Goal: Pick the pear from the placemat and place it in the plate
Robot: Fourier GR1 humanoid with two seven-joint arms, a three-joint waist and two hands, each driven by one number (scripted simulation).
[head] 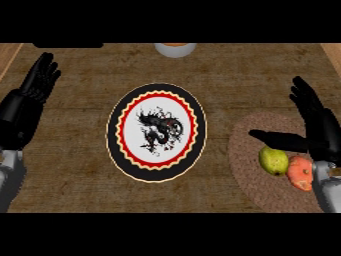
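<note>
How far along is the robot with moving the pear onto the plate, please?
Nothing is done yet: the pear lies on the placemat beside an orange fruit. The open right hand is above it, not grasping. The left hand rests open. Grasping and carrying to the plate remain.

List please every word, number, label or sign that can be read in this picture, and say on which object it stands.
None: no readable text shows.
The plate bears only a black dragon figure inside red and black rings, no letters.
The pear, the placemat and the orange fruit carry no label.
</note>
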